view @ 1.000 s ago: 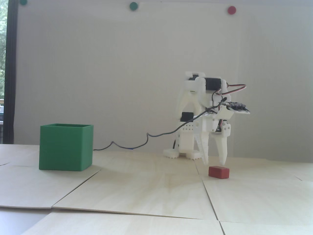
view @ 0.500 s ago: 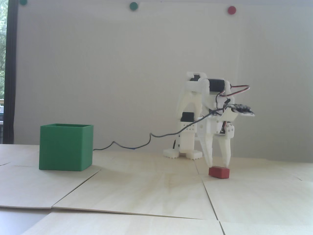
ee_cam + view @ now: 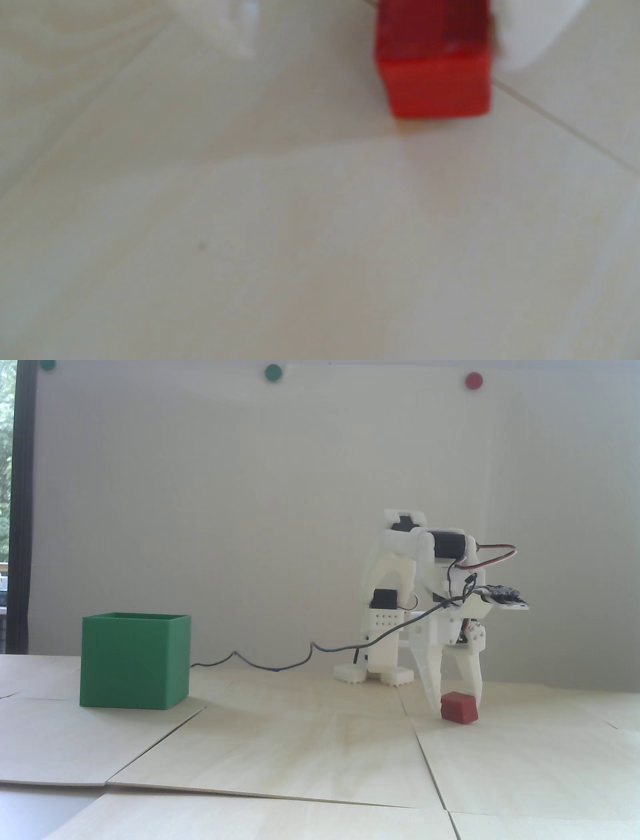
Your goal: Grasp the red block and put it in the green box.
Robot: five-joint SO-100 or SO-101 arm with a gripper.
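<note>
The red block [image 3: 459,708] lies on the pale wooden table at the right, close in front of the arm's base. My white gripper [image 3: 455,704] is down at table height and open, one finger on each side of the block. In the wrist view the block [image 3: 435,69] sits at the top right. The right finger [image 3: 530,31] touches its side, while the blurred left finger [image 3: 239,31] stands well apart from it. The green box [image 3: 135,660] stands far to the left in the fixed view, its opening facing up.
A black cable [image 3: 300,660] trails from the wrist across the table toward the green box. The arm's white base [image 3: 375,675] stands behind the block. Two green dots [image 3: 273,372] and a red dot [image 3: 473,380] are on the back wall. Board seams [image 3: 425,755] cross the table.
The gripper came down from just above the block to table level around it and shifted right. The block has turned and slid slightly right.
</note>
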